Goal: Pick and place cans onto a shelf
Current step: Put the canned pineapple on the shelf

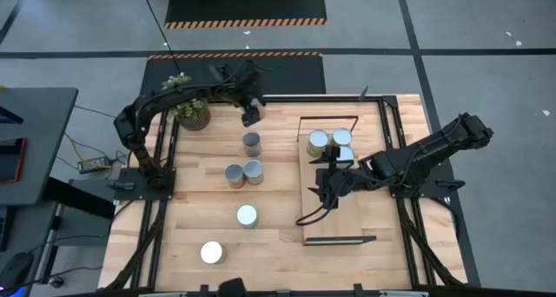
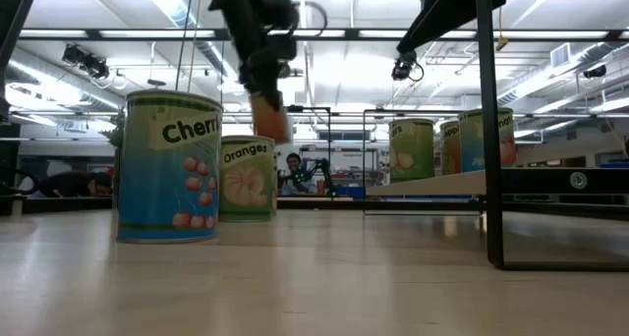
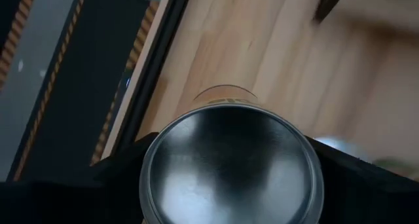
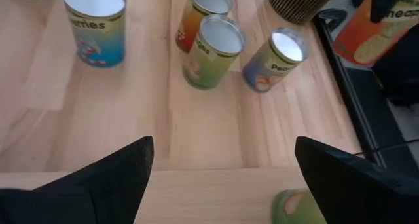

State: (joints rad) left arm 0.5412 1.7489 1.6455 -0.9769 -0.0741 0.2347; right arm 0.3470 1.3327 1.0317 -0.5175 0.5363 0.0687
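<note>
My left gripper (image 1: 251, 113) hangs over the table's far part, near the plant, shut on an orange can (image 2: 270, 118) whose silver lid (image 3: 229, 162) fills the left wrist view. Several more cans stand upright on the table, among them a blue one (image 1: 251, 142) just below the gripper, a pair (image 1: 243, 173) and a cherry can (image 2: 169, 167). Three cans (image 1: 333, 144) stand on the far end of the shelf (image 1: 334, 219). My right gripper (image 1: 323, 182) is open above the shelf's middle, with nothing between its fingers (image 4: 118, 178). My left gripper pinches the orange can by its side wall just under the lid rim (image 3: 145, 160), one finger on each side. The fingers come from above, slanting down. The can hangs clear of the table, slightly tilted, lid up.
A potted plant (image 1: 192, 113) stands at the table's far left corner, close to the left arm. The near half of the shelf is bare wood. A black frame (image 2: 488, 130) rises at the shelf's end. A white-topped can (image 1: 212, 253) stands near the front edge.
</note>
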